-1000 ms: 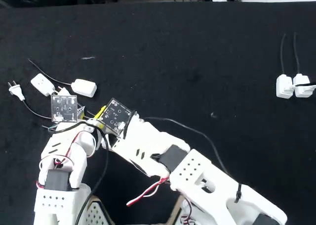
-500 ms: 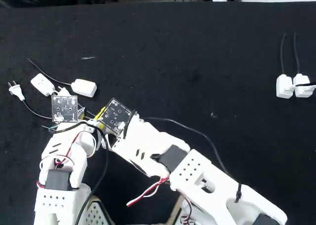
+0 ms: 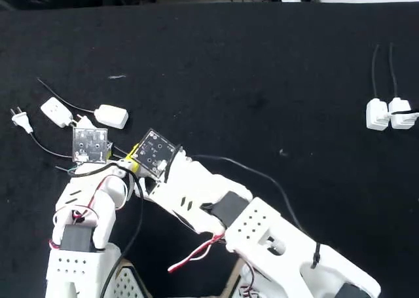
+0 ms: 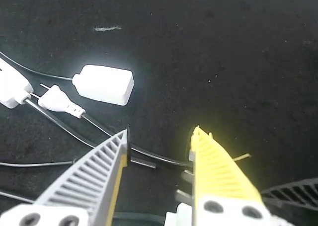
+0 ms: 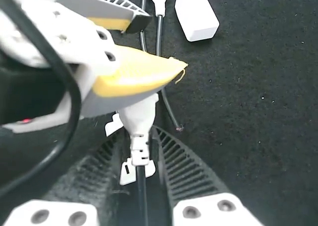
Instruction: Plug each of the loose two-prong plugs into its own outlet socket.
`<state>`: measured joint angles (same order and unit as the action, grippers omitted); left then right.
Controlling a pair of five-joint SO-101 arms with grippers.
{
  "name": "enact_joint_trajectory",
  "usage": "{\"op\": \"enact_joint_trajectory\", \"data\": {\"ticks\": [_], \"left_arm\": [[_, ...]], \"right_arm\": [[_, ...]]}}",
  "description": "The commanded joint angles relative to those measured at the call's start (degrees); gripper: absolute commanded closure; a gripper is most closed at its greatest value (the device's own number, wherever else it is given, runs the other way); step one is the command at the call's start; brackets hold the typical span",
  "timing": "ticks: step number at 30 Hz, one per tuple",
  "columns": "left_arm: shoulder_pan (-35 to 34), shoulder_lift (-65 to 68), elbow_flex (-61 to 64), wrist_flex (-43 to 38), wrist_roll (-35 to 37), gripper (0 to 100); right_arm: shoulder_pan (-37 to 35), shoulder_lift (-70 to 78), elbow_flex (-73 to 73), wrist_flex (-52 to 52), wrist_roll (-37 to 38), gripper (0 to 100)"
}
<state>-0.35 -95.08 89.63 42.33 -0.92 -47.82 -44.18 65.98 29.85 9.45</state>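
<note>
White plug (image 5: 139,119), black table (image 3: 262,62), seemingly yellow-lined left hand (image 4: 159,136).

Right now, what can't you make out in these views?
- Right wrist view: prongs of the plug, behind the left gripper's yellow finger.
- High view: the plug itself, under a wrist camera.
- High view: white pair at the right, too small to tell if plugged.
- Left wrist view: socket, cut by the edge.
</note>
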Motion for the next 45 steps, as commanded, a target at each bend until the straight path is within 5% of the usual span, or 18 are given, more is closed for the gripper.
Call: {"op": "enact_joint_trajectory", "data": {"ticks": [1,15,24,31,36,45], "left_arm": [[0.4,0.0,-0.2,-0.7,-1.1,79],[0.2,0.0,-1.1,-0.6,-0.8,79],[-13.4,0.0,-4.9,-0.6,6.0,79],[-14.1,0.6,-4.9,-0.4,6.2,79],[-13.6,0.7,-5.7,1.0,3.9,79],[-9.0,2.1,-6.0,2.8,0.5,79]], "right_arm": [[2.1,-6.8,-0.4,0.5,-0.6,98.8],[2.4,-11.0,1.2,3.2,-0.4,98.8],[6.1,-10.9,0.4,6.0,-0.3,98.8],[6.1,-10.9,-4.0,13.6,3.1,98.8],[6.1,-10.9,-11.0,24.4,9.6,98.8],[8.4,-10.9,-20.6,42.9,38.8,98.8]]}}
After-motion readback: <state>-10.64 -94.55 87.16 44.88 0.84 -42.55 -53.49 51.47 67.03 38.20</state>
